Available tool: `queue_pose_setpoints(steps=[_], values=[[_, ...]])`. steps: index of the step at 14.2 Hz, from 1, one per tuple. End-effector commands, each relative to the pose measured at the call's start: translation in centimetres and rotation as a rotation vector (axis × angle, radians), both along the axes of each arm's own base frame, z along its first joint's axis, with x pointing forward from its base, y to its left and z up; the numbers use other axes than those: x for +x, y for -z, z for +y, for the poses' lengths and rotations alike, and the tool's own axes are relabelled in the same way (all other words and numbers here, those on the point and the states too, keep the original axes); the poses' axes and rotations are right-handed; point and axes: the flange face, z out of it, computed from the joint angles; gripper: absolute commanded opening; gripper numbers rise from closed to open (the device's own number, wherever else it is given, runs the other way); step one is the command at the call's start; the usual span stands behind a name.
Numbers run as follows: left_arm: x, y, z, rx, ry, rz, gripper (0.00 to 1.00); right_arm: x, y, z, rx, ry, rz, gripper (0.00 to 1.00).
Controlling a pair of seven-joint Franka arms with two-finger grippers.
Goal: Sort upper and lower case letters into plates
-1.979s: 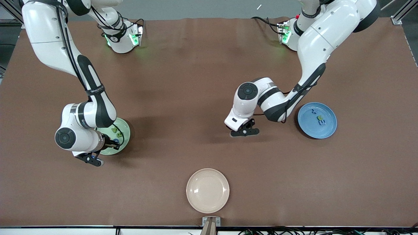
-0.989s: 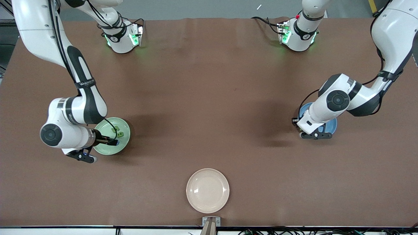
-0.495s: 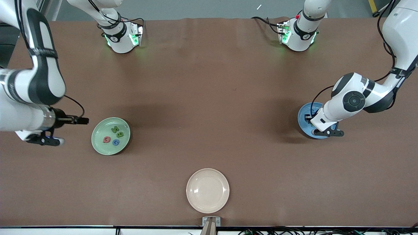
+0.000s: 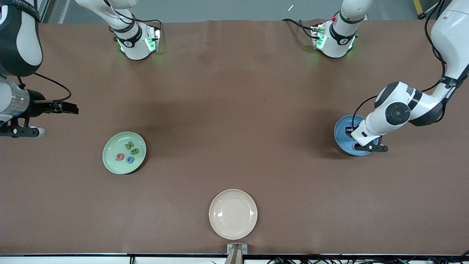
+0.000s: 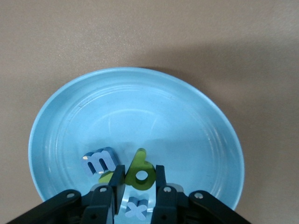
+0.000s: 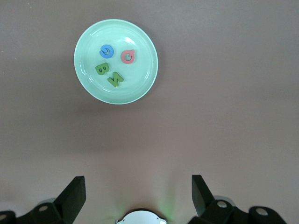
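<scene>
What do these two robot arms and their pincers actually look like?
Both arms are glossy white shells with black joint sections and round dark caps at the joints, with thin black cables looping alongside. Their bases glow green. The left gripper and the right gripper are black two-finger pincers; the right one's fingers are blocky wedges.
</scene>
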Motion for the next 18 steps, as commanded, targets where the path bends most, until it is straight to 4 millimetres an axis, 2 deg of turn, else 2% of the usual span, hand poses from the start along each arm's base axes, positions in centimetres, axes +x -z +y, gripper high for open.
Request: queue_pose_setpoints(steps=[1, 4, 5, 6, 11, 13, 15, 17, 18], values=[[-0.1, 0.8, 0.3, 0.003, 0.023, -0.006, 0.13, -0.2, -0.6, -1.5, -0.005, -0.003, -0.007, 1.00], [-0.3, 2.1, 0.6, 0.002, 0.031, 0.006, 0.14, 0.5, -2.9, -1.5, -0.008, 0.005, -0.059, 1.00], [-0.3, 2.1, 0.5, 0.002, 0.033, 0.007, 0.15, 0.9, -5.0, -1.4, -0.013, 0.003, -0.102, 1.00], [-0.3, 2.1, 0.5, 0.001, 0.032, 0.004, 0.16, 1.1, -5.7, -1.7, -0.014, 0.005, -0.119, 1.00], [-0.2, 2.1, 0.1, 0.002, 0.033, 0.003, 0.20, 1.7, -6.5, -1.6, -0.008, 0.005, -0.143, 1.00], [-0.2, 2.0, -0.6, 0.003, 0.037, 0.000, 0.21, 1.6, -6.8, -0.3, 0.022, -0.005, -0.143, 1.00], [-0.2, 2.1, -0.8, -0.006, 0.036, -0.004, 0.21, 0.7, -6.0, -0.5, 0.031, 0.000, -0.067, 1.00], [-0.1, 2.1, -0.8, -0.006, 0.037, -0.005, 0.29, 0.4, -6.2, -0.1, 0.015, -0.016, -0.058, 1.00], [-0.1, 2.0, -0.8, -0.006, 0.036, -0.006, 0.46, 0.2, -6.0, 0.4, 0.010, -0.024, -0.050, 1.00]])
